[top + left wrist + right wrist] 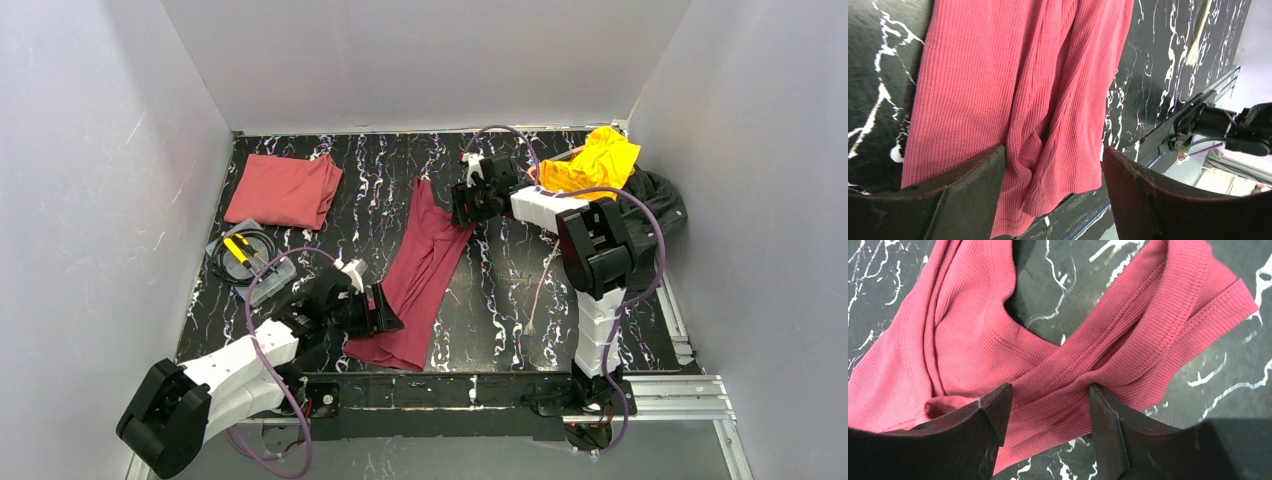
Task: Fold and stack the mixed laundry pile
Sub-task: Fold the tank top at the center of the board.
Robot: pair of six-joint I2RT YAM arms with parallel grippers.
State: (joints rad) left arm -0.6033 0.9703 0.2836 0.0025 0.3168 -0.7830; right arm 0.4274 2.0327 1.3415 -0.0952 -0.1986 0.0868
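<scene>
Nearest the lens, our left arm point(235, 370) is stretching toward two o'clock, and our left gripper point(388, 312) is hovering over the near end of the maroon cloth point(420, 270). We are keeping its jaws wide apart. In the left wrist view the ribbed fabric is lying in folds on the table point(480, 310) beneath the gap, with nothing pinched.

We are holding the right gripper point(462, 205) at the cloth's far end, toward twelve o'clock. Its jaws are also standing apart. In the right wrist view the stitched edges are crossing and bunching between the fingers point(993, 410); we cannot tell whether the tips are touching the cloth.

That maroon cloth is lying as a long, narrow strip running from six o'clock up to twelve, in the middle of the table.

At ten o'clock the salmon cloth point(285, 190) is sitting folded. At one o'clock the yellow cloth point(600, 160) is lying crumpled in the corner, touching the black cloth point(665, 195) at two o'clock. At four o'clock the cord point(540, 290) is trailing across the marble. At eight o'clock a clear tray point(280, 280) is holding yellow-handled tools
</scene>
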